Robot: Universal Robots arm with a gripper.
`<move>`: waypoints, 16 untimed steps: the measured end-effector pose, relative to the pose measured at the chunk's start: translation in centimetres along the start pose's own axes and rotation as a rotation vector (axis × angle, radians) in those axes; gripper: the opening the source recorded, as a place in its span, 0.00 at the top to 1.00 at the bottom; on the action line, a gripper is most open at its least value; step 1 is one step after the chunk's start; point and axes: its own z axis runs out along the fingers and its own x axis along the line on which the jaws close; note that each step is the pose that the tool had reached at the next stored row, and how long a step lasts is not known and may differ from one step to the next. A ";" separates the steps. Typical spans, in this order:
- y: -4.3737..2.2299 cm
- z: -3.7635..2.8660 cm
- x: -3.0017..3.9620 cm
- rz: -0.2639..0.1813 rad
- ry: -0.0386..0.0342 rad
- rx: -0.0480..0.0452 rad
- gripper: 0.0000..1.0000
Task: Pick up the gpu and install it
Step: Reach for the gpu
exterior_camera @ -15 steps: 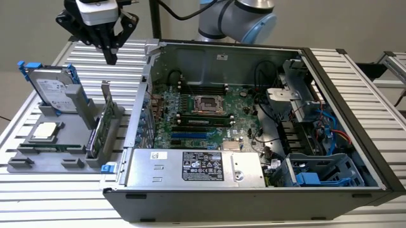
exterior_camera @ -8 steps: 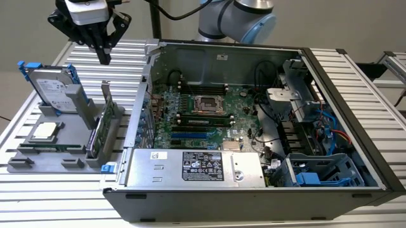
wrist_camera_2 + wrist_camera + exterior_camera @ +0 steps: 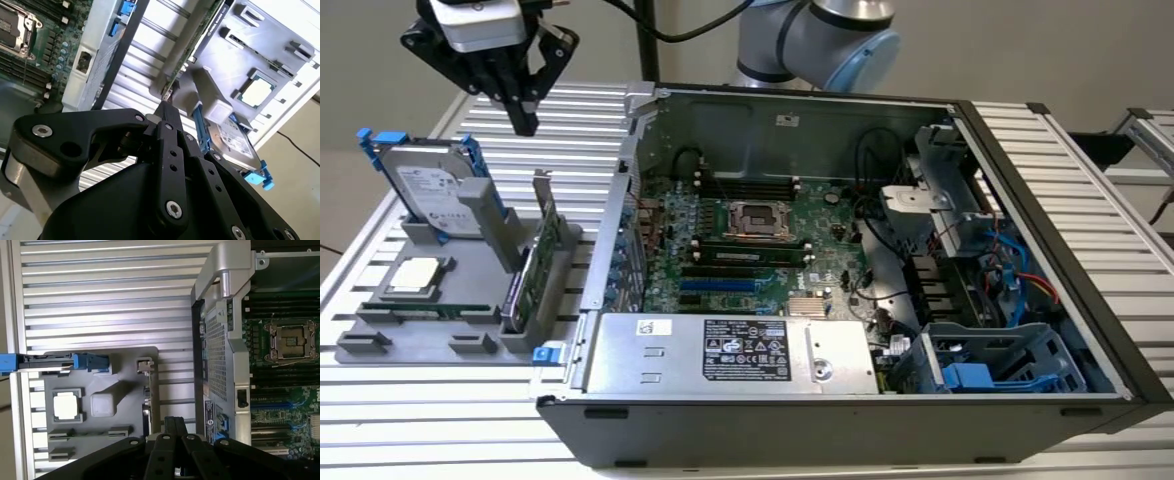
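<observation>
Status: nothing done yet. Black gripper (image 3: 523, 118), clenched and empty, hangs at upper left of exterior view above green gpu with silver bracket (image 3: 542, 240), apparently standing edge-on in grey holder tray (image 3: 420, 330) on slatted desk (image 3: 427, 400); pickup and install remain.

The arm (image 3: 821, 40) holds the tool (image 3: 523, 120) pointing straight down, its fingers (image 3: 169, 145) pressed together, empty.

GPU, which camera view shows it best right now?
The exterior view: the gpu stands upright in the gray holder, side face and silver bracket visible. The first wrist view shows its thin top edge from above; the second wrist view shows a slanted edge beside the hard drive.
</observation>
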 end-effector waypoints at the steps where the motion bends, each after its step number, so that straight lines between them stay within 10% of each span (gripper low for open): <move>1: -0.01 0.00 0.16 0.000 0.0000 0.0000 1.00; 16: -0.17 0.01 2.42 0.000 0.0005 0.0000 1.00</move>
